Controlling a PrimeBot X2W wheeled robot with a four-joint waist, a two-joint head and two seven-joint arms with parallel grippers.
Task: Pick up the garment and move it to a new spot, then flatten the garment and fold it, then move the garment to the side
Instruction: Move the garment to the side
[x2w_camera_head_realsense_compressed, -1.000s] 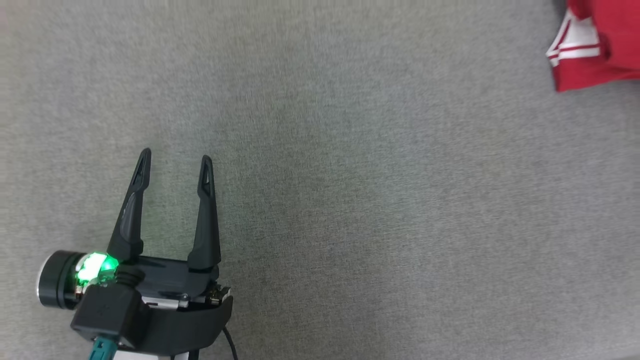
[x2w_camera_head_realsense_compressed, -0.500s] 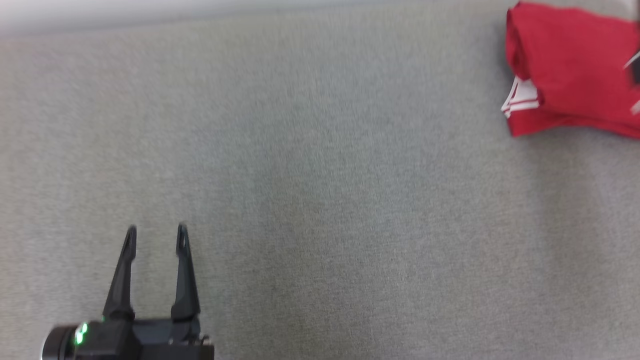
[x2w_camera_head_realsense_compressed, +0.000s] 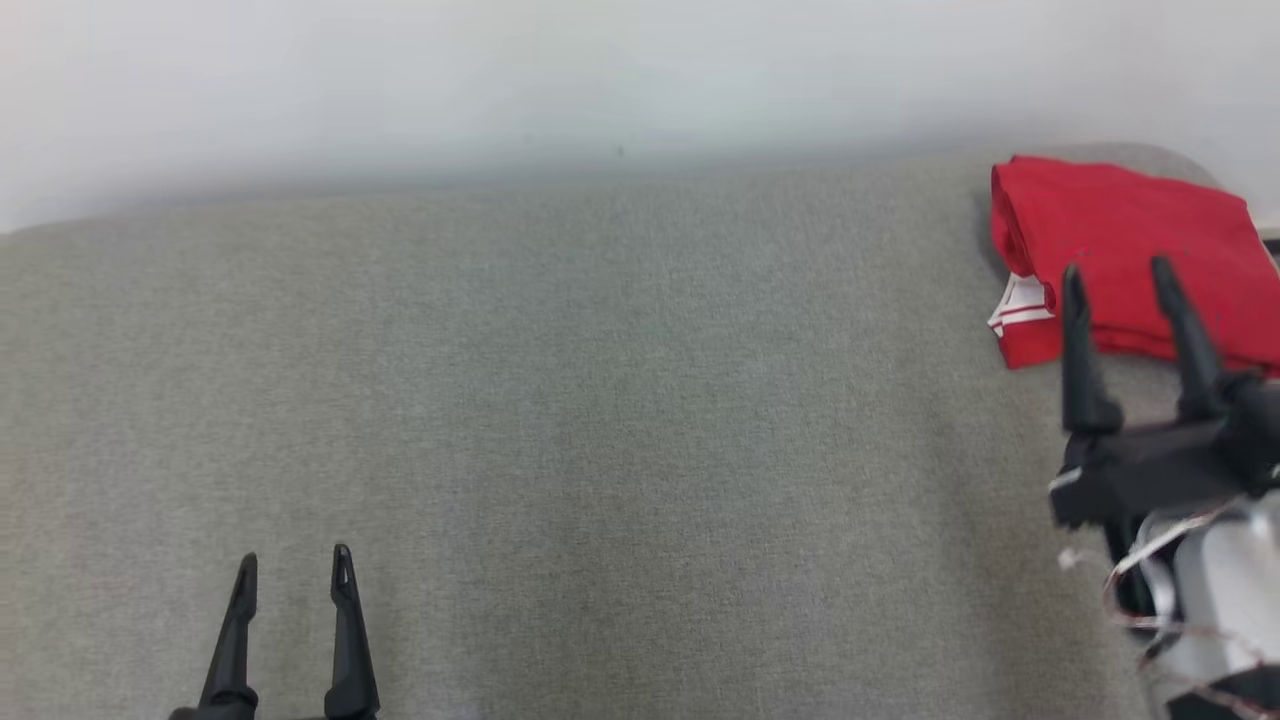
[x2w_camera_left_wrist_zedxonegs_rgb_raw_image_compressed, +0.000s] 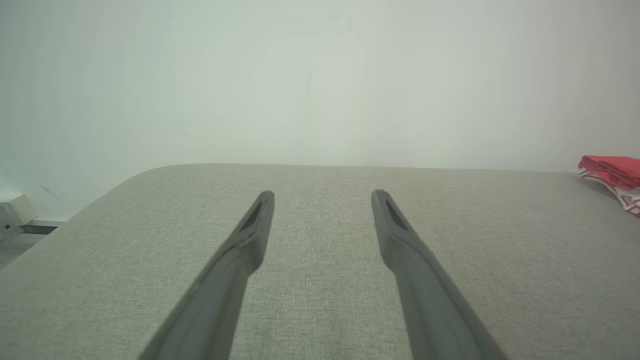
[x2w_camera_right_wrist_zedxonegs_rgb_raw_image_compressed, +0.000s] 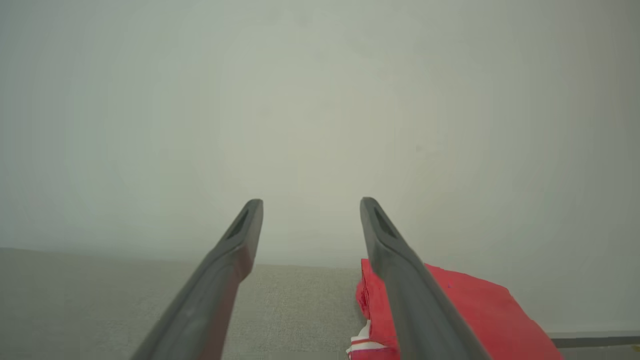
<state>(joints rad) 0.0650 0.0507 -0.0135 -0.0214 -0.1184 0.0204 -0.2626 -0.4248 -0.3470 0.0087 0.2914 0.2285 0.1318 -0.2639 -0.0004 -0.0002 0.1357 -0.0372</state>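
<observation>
Garment (x2w_camera_head_realsense_compressed: 1120, 230) lay as a red folded bundle on the grey padded surface (x2w_camera_head_realsense_compressed: 640, 400), with a white striped trim showing at the edge nearest the middle. It sat just ahead of the right gripper (x2w_camera_head_realsense_compressed: 1117, 268). In the head view the two dark fingertips of that gripper overlapped its near edge. The jaws of the right gripper stood wide apart and had hold of nothing. In the right wrist view the gap between them showed bare wall (x2w_camera_head_realsense_compressed: 600, 80) and a strip of grey fabric. The red cloth lay beneath and beyond one finger (x2w_camera_right_wrist_zedxonegs_rgb_raw_image_compressed: 400, 280) rather than between the two. That finger was not touching the cloth.

The left gripper (x2w_camera_head_realsense_compressed: 295, 556) was well apart from the garment. Its jaws were likewise spread wide and empty, with plain grey surface between and ahead of its fingers. In the left wrist view the garment sat far off to the side of those jaws, at the edge of the surface and close to the wall.
</observation>
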